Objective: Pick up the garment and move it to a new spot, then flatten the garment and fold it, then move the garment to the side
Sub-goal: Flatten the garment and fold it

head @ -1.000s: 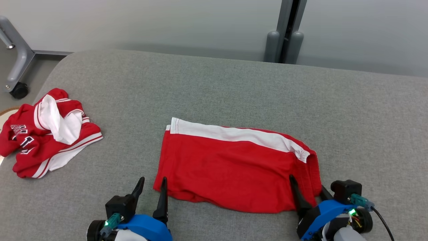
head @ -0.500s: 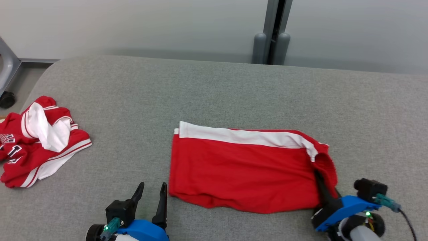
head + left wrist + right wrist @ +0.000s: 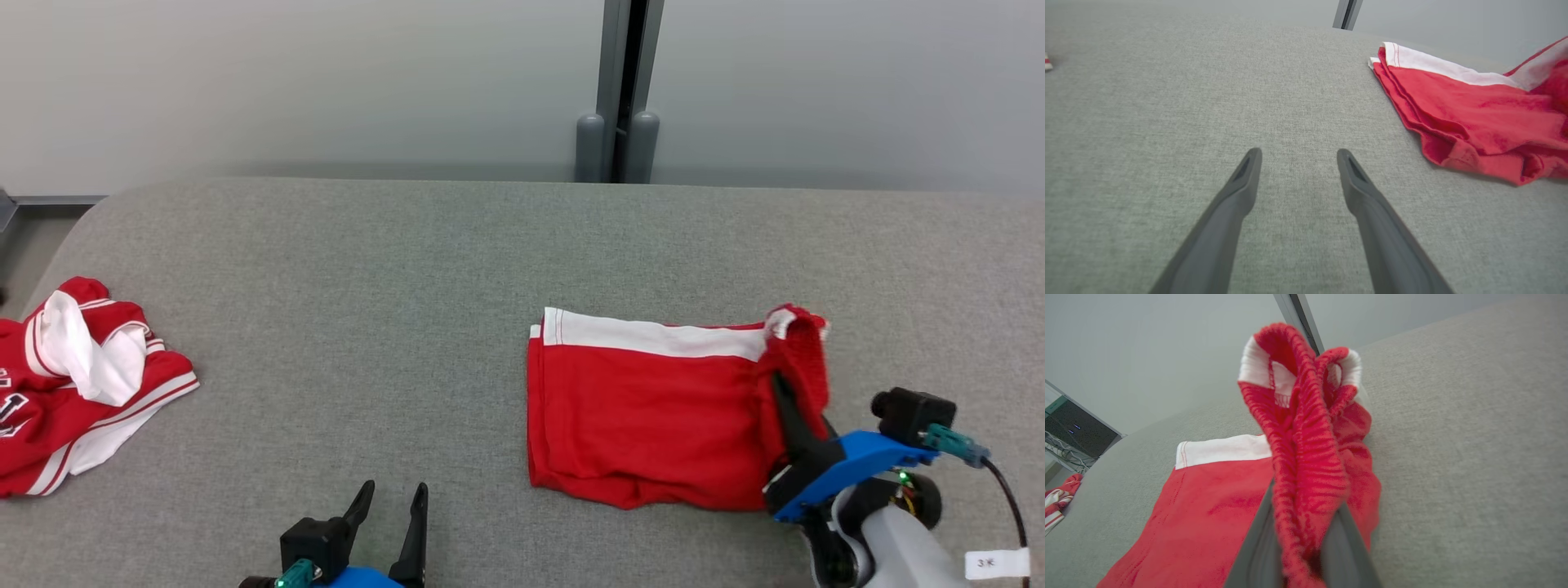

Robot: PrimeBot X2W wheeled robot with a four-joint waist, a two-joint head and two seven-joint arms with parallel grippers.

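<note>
My right pincer (image 3: 780,390) gripped the shorts (image 3: 645,408) at the waistband; they stretched leftward. Left pincer (image 3: 394,492) wide, well apart.

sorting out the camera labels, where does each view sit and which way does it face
Head view: on the robot's head, looking forward and down at the grey surface; left gripper open at bottom, right gripper shut on the red shorts.
Left wrist view: on the left wrist, looking along its open fingers across the surface.
Right wrist view: on the right wrist, looking along its fingers at the pinched waistband.
Shared: all three show the shorts.
</note>
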